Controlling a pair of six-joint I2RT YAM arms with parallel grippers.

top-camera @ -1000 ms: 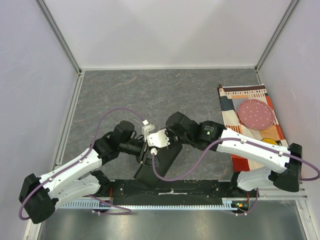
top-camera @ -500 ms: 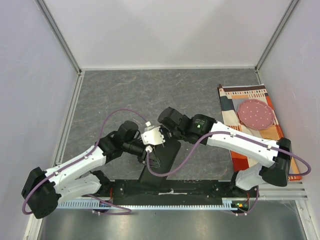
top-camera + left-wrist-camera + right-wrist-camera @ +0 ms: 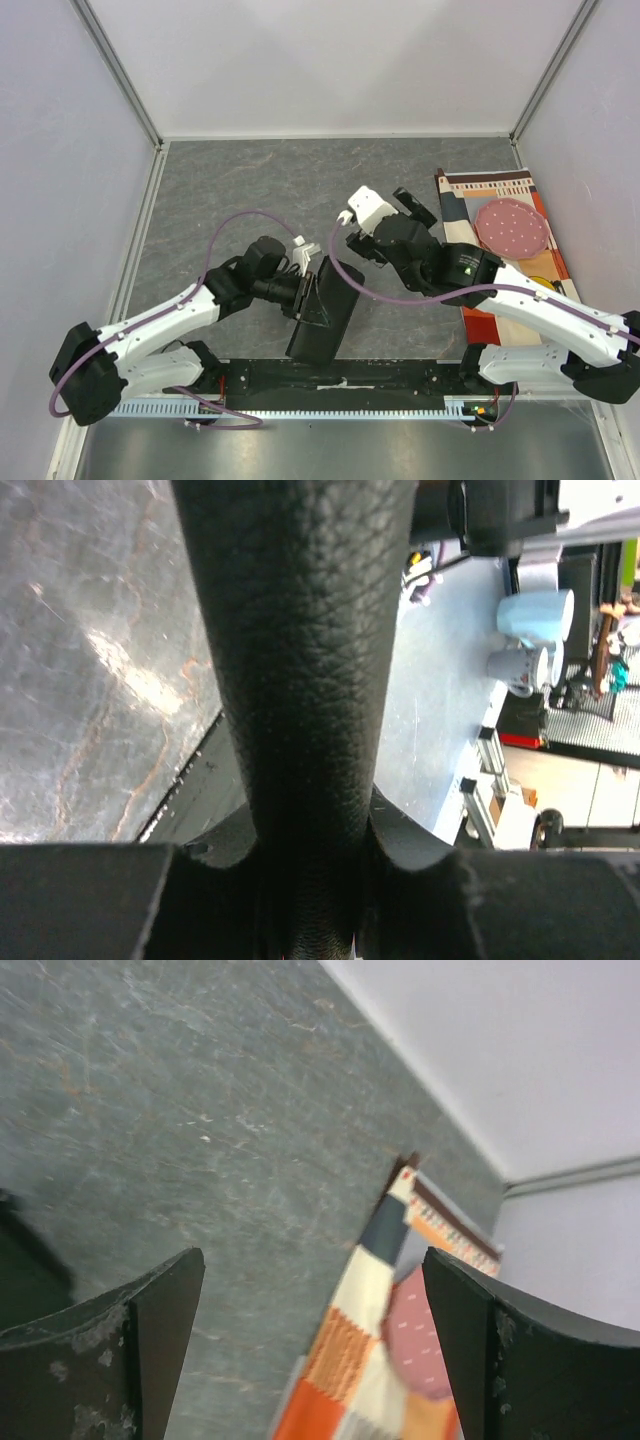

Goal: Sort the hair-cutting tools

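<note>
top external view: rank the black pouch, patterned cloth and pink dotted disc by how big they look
1. patterned cloth, clearly largest
2. black pouch, held up nearer the camera, so only loosely ahead
3. pink dotted disc

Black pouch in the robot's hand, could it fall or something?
Maybe. Only the left gripper pinches the black pouch, and the right gripper is open, apart from it, so it might slip. The pouch is tilted near the near edge of the table, so a drop could land it off the table. No scissors or combs show; any inside might slide out.
</note>
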